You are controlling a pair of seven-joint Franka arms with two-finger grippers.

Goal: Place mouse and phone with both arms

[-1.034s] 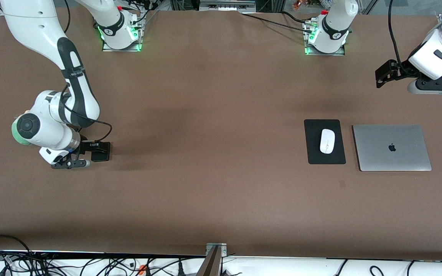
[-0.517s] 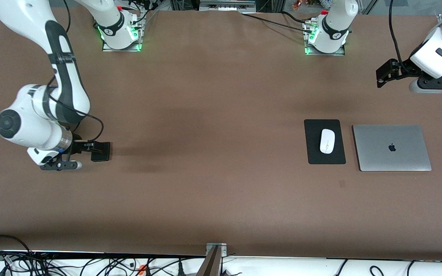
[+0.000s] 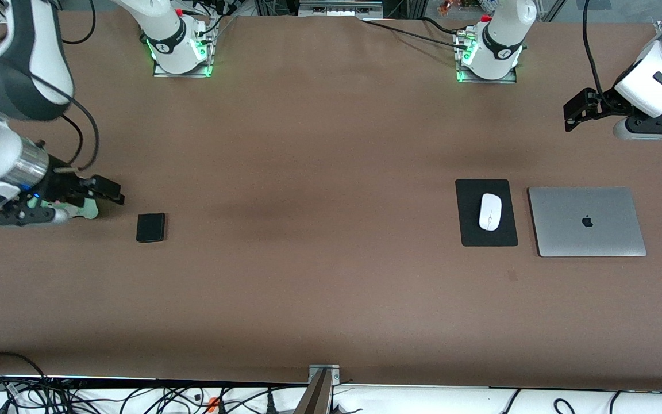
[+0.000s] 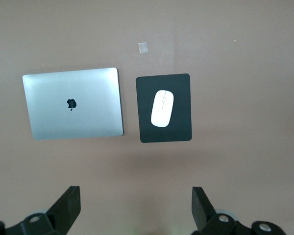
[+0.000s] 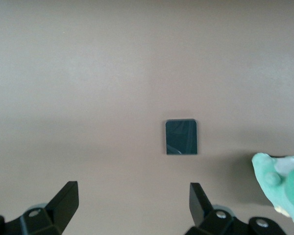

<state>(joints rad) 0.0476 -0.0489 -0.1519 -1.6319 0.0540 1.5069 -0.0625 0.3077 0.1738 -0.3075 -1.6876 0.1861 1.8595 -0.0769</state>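
The black phone [image 3: 150, 227] lies flat on the brown table near the right arm's end, and shows in the right wrist view [image 5: 181, 137]. My right gripper [image 3: 110, 192] is open and empty, up in the air beside the phone, apart from it [image 5: 132, 191]. The white mouse [image 3: 489, 211] sits on a black pad [image 3: 472, 230] and also shows in the left wrist view [image 4: 162, 108]. My left gripper [image 3: 575, 112] is open and empty, high over the table's left-arm end [image 4: 135, 191]. The left arm waits.
A shut silver laptop [image 3: 587, 221] lies beside the pad [image 4: 179, 132], toward the left arm's end. A small tape mark [image 3: 512, 276] is on the table nearer the front camera. A pale green soft thing [image 5: 279, 186] sits by the right gripper.
My right gripper has let go of the phone, risen and drawn back toward the right arm's end of the table. The phone stays where it lay. The left arm has hardly moved.
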